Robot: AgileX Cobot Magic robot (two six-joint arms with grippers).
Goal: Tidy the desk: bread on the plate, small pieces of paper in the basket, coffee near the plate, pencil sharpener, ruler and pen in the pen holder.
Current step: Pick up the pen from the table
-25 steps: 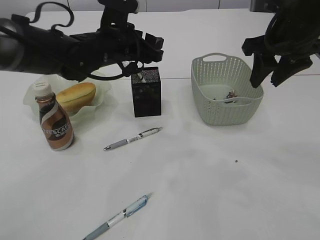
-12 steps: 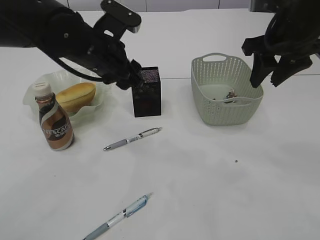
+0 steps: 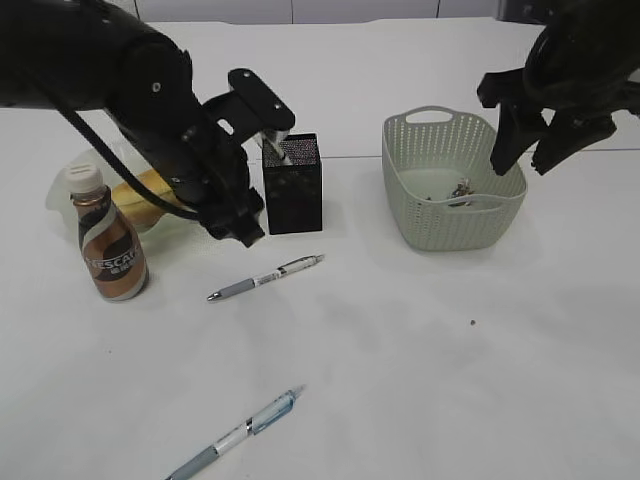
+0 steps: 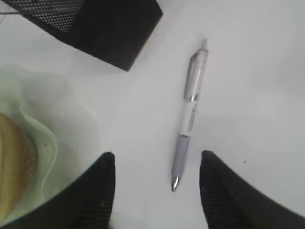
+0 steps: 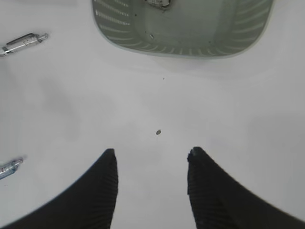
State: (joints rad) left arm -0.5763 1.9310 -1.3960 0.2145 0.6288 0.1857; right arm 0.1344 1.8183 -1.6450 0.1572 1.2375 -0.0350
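my fingers (image 4: 102, 191) are black and matt, the pads ribbed with fine grooves like hard rubber. the table (image 3: 450, 350) under me is smooth white with a soft sheen. the pen holder (image 3: 293, 185) is black metal mesh, dull and finely perforated. the pen (image 4: 188, 114) looks like glossy plastic, clear and white, with a grey rubbery grip. the plate (image 4: 71, 129) is pale green and glossy, wavy at the rim. the bread (image 4: 14, 171) has a matt, golden crust. the basket (image 3: 450, 185) is matt grey-green plastic, full of holes. the coffee bottle (image 3: 110, 240) wears a shiny brown printed wrap.
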